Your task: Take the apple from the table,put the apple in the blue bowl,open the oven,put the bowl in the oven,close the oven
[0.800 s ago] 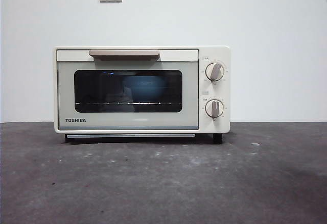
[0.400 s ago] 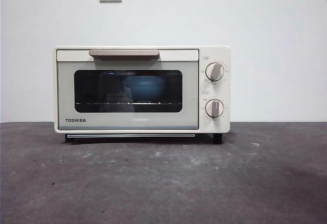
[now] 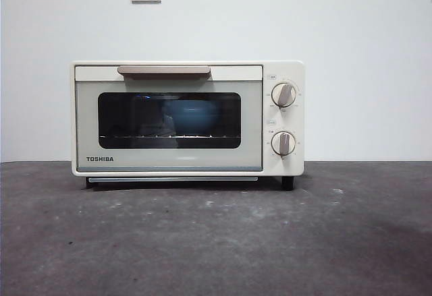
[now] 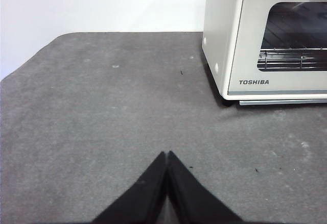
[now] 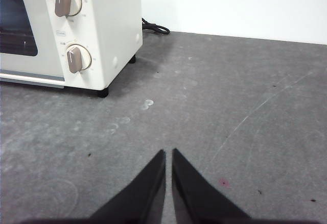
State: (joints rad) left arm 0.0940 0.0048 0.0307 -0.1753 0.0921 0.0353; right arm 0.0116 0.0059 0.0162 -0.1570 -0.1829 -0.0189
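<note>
One boxy cream oven (image 3: 187, 119), door shut, blue bowl (image 3: 191, 115) dim behind its glass, sits ahead of both clenched, empty grippers—left gripper (image 4: 167, 155), right gripper (image 5: 168, 152)—over rough grey table (image 3: 216, 242).

Front camera: low, near table (image 3: 216, 242) height, facing level and square onto the oven (image 3: 187, 119) door, wall behind, oven near and centred. Left wrist camera: above the table, tilted down past the left gripper (image 4: 167, 155), catching the oven's door-side corner with the TOSHIBA mark. Right wrist camera: likewise past the right gripper (image 5: 168, 152), catching the knob-side corner; all three views share oven front and table.
</note>
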